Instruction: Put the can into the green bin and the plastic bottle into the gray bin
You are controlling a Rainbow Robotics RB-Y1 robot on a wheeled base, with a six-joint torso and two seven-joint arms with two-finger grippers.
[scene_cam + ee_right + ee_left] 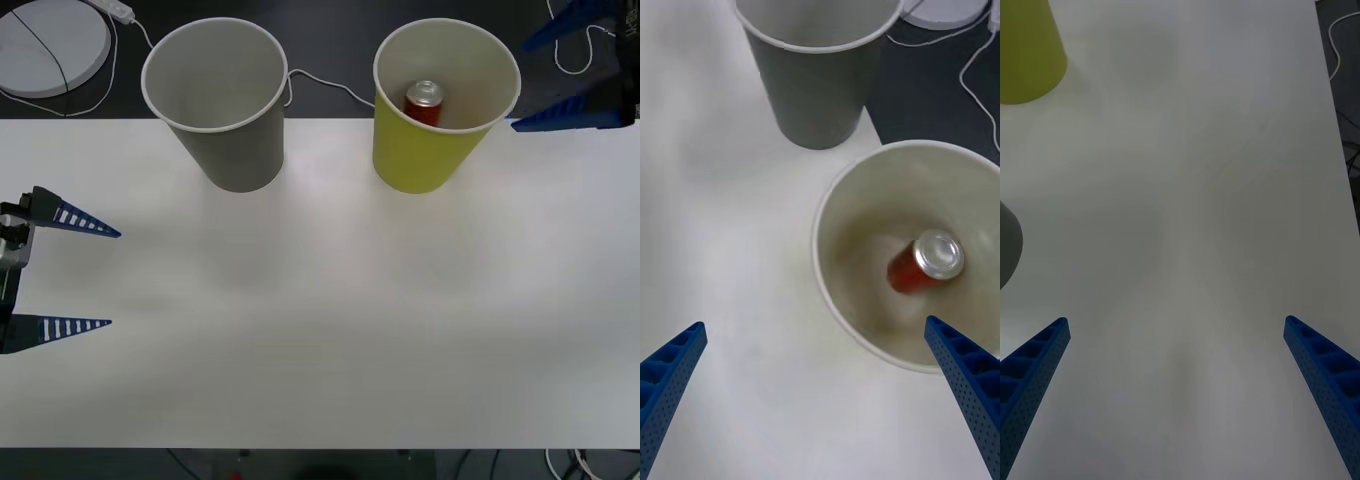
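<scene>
White table (320,330). Two large paper-cup-shaped bins stand along its far edge, well apart from each other.

Yellow-green bin with white rim and pale inside (425,150), far right. Small orange-red drink can with silver top (423,102) lies inside it, tilted, top end toward the far wall. In the right wrist view the can (925,264) rests at the bottom of the green bin (842,247), leaning on the inner wall.

Gray bin with white rim (230,140), far left of centre; nothing seen inside it. Also in the right wrist view (816,90).

Right gripper (560,75) at the far right, just right of the green bin's rim, blue ribbed fingers spread wide, holding nothing.

Left gripper (72,275) at the near left, over bare table, fingers spread wide, holding nothing.

White round disc with a cable (50,45) on the dark surface at far left, beyond the table.
</scene>
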